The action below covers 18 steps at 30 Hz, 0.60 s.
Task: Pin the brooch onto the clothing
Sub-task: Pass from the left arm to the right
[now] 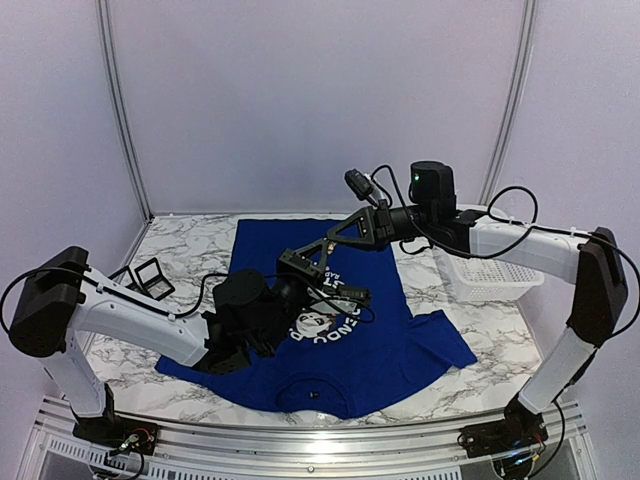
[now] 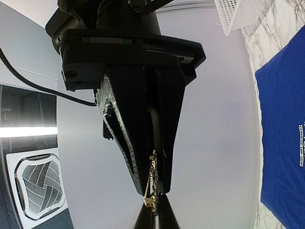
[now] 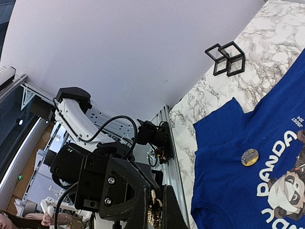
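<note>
— What do you get on the left wrist camera?
— I look upward along the left gripper (image 2: 155, 215); its two dark fingertips come in at the bottom edge, pressed together on the lower end of a small gold brooch (image 2: 153, 196); the right gripper (image 2: 152, 183) hangs down from above, big and black, its jaws closed on the upper part of the same brooch.
— And around it?
— Behind is a pale wall (image 2: 219, 143); at the right edge I see the blue T-shirt (image 2: 282, 143) lying on the marble table (image 2: 279, 28), with a white basket (image 2: 238, 13) in the top corner; a black cable (image 2: 33, 81) crosses at the left, above a ceiling vent (image 2: 40, 187).
</note>
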Tool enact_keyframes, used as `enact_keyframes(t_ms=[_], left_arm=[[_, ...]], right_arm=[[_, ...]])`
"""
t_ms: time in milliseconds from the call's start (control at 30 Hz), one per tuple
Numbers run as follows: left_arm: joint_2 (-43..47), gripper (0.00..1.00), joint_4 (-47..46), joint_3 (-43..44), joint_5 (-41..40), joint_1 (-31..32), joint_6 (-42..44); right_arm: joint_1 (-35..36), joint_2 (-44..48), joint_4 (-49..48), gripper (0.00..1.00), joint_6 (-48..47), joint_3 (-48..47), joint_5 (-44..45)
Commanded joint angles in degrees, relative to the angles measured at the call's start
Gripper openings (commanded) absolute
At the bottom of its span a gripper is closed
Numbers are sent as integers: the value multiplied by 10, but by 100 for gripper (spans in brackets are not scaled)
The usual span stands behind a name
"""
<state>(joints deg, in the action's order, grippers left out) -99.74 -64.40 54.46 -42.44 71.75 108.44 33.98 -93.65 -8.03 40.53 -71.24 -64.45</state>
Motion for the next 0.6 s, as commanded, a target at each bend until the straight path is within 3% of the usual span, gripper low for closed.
enact_keyframes(t_ms=[0,267,567], left_arm=[[3,0,-34,3,6,5,-15],[5,0,-33,3,-7,5,-30],[6,14,-23,3,-12,2,-40]], right_arm=[[2,-2,-26,0,7,-9,-2],[1,4,-64,0,28,5,7],[-1,6,-116,0,61,17,1]])
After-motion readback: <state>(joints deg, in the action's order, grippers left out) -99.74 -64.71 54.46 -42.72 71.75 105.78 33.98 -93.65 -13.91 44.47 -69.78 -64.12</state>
